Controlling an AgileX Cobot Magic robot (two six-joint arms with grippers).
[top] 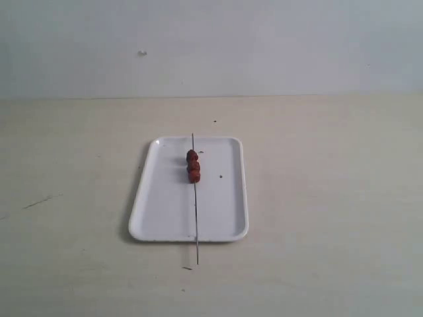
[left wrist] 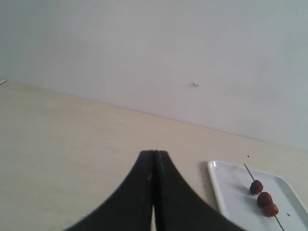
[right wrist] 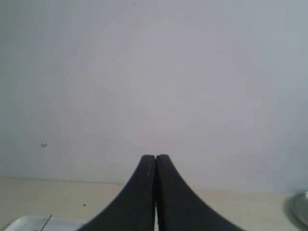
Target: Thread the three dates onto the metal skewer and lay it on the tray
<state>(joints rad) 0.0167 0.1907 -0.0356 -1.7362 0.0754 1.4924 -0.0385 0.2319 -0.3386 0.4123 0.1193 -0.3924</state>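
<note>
Step in hand: final check. The 3 dates (top: 193, 166) sat threaded in a close row on the metal skewer (top: 195, 211). The skewer lay lengthwise on the tray (top: 158, 218) at the middle of the worktop (top: 330, 198), with 1 end overhanging the tray rim toward the near edge. I judged the task complete; the next move called only for staying clear of the tray.

My left gripper (left wrist: 154, 156) had its jaws pressed together and empty, off toward the left edge. My right gripper (right wrist: 155, 159) was likewise closed on nothing.

1 dark speck (top: 220, 176) lay on the tray beside the dates. Nothing stood in the way.
</note>
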